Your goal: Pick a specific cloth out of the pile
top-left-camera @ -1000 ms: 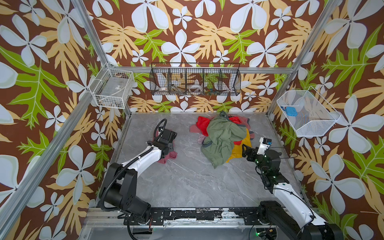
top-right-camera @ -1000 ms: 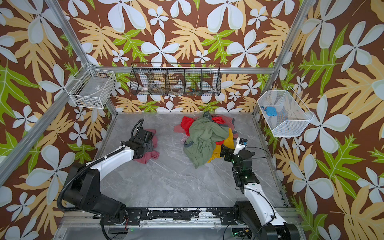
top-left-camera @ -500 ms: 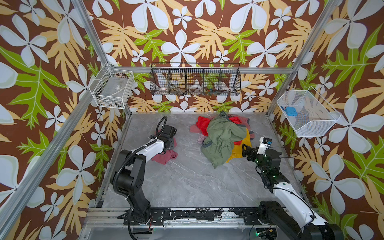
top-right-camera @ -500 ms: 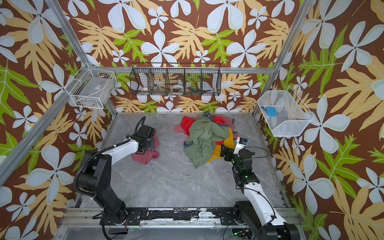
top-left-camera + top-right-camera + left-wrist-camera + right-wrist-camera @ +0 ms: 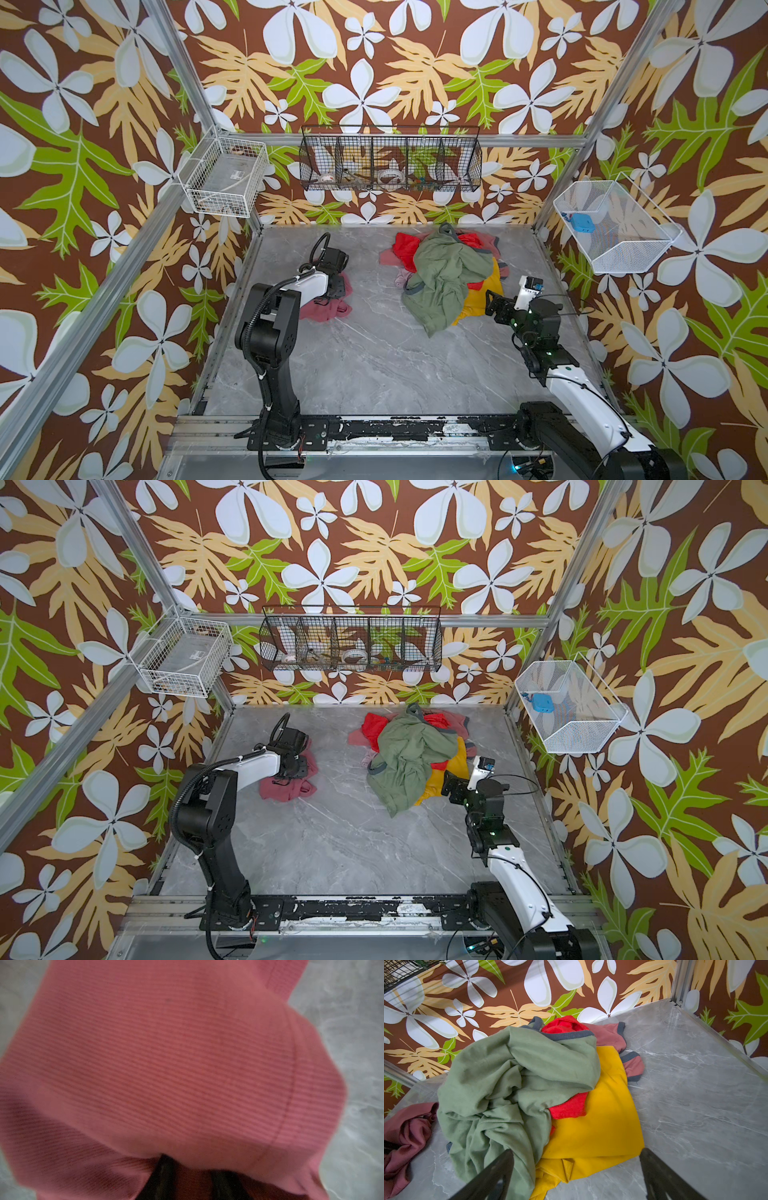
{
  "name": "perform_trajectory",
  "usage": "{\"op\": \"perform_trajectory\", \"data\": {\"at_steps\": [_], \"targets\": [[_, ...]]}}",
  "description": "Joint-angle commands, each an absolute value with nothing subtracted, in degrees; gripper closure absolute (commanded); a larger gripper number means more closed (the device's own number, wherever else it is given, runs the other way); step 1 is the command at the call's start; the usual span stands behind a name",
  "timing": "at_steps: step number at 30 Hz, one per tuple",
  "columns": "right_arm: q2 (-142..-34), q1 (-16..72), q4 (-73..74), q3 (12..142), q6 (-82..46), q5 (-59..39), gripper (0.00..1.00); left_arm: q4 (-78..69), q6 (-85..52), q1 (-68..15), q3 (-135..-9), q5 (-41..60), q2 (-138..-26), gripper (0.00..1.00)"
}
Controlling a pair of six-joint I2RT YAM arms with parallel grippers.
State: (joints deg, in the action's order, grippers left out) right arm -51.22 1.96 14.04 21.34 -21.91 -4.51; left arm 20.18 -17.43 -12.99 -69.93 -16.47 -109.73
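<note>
Drawn back at elbow; pinches ribbed dusty rose-pink fabric cloth (image 5: 324,311) with left gripper (image 5: 194,1182), well apart from mixed-garment pile (image 5: 444,270); holds right gripper (image 5: 576,1155) spread; seemingly nearly done.

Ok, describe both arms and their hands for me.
Both have black joints with a glossy white forearm shell. The left arm carries a looped black cable; the right arm shows small green lights. The left hand and right hand are black, with flat fingers.

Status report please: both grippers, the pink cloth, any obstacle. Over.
Left gripper shut on the cloth, on the table, clear of the pile. Right gripper open, empty, beside the pile. No obstacle.
</note>
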Motion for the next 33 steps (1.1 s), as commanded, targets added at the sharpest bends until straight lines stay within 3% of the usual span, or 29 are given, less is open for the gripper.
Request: {"op": "perform_trajectory", "data": {"at_steps": [1,10,16,22,26,33], "targets": [[-51.57,2.00,14.56,21.49,-20.49,-3.21,0.05,20.66,-14.96,-12.40,-72.23,-18.35,-110.94,0.66],[-53.63,1.95,16.21,20.83,-17.55,-2.02,0.05,21.30,-13.78,-11.50,-75.66,-20.56,-113.10,0.62],[-53.14,0.92,19.43,18.90,-12.75,-0.85,0.05,16.66,-16.67,-11.56,-71.16,-17.26,-106.82,0.39],[-51.99,0.20,26.47,15.30,-8.79,-0.97,0.04,10.38,-15.03,-13.71,-65.81,-18.07,-96.90,0.22],[-53.19,0.26,33.19,12.01,-7.14,0.67,0.05,3.82,-14.38,-16.00,-58.62,-19.79,-88.44,0.00],[-59.57,0.16,48.33,7.69,-4.38,7.75,0.07,-5.22,-15.75,-16.56,-43.08,-28.56,-73.40,0.00]]}}
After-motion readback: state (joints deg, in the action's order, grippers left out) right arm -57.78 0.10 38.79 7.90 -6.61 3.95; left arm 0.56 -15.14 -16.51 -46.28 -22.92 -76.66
